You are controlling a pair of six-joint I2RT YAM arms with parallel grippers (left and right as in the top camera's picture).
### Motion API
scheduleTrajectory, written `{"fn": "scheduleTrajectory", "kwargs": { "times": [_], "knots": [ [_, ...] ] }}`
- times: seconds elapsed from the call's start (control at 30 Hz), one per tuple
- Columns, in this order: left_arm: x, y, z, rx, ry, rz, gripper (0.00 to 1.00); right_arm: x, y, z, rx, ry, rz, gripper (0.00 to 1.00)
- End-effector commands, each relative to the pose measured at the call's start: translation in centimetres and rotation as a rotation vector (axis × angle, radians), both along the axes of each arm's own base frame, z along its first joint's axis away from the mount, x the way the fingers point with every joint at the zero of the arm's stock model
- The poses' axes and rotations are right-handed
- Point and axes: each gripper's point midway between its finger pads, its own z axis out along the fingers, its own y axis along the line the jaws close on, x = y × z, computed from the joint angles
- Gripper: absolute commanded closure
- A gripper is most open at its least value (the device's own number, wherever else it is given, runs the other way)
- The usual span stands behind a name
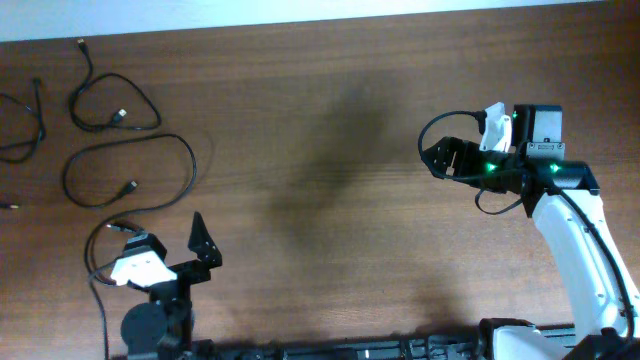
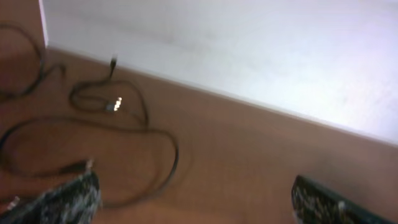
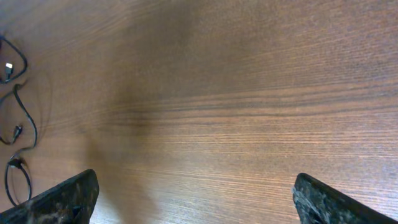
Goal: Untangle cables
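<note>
Thin black cables lie as separate loops on the left of the wooden table in the overhead view: one silver-tipped loop at the back (image 1: 112, 103), a larger loop below it (image 1: 130, 172), and another at the far left edge (image 1: 25, 125). My left gripper (image 1: 175, 250) is open and empty near the front left, just right of the cables. In the left wrist view the loops (image 2: 124, 118) lie ahead of the open fingers (image 2: 199, 202). My right gripper (image 1: 440, 157) is open and empty at the right, far from the cables. Its wrist view shows cable loops (image 3: 18, 106) at the far left edge.
The brown wooden table (image 1: 320, 120) meets a white wall (image 2: 249, 43) at the back. The arms' own thicker black wires (image 1: 445, 120) curl beside each wrist, on the left arm (image 1: 98, 262) and on the right arm.
</note>
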Motion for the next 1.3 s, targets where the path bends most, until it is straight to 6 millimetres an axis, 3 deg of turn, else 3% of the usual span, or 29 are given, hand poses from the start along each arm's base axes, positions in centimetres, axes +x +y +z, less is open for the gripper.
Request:
{"fn": "scheduleTrajectory", "kwargs": {
  "times": [0.0, 0.1, 0.2, 0.53, 0.87, 1.27],
  "knots": [
    [1.4, -0.4, -3.1, 0.014, -0.008, -0.03, 0.02, 0.0, 0.0, -0.1, -0.012, -0.004, 0.006, 0.01],
    [1.9, -2.1, -3.9, 0.218, -0.016, -0.153, 0.01, 0.0, 0.0, -0.1, -0.012, -0.004, 0.006, 0.01],
    [2.0, -2.3, -4.5, 0.357, 0.001, -0.18, 0.01, 0.0, 0.0, -0.1, -0.012, -0.004, 0.006, 0.01],
    [2.2, -1.5, -4.6, 0.359, -0.016, -0.13, 0.02, 0.0, 0.0, -0.1, -0.012, -0.004, 0.006, 0.01],
    [2.1, -0.2, -4.6, 0.228, -0.016, -0.038, 0.01, 0.0, 0.0, -0.1, -0.012, -0.004, 0.006, 0.01],
    [2.2, -0.4, -4.5, 0.227, -0.02, -0.052, 0.01, 0.0, 0.0, -0.1, -0.012, -0.004, 0.006, 0.01]
  ]
}}
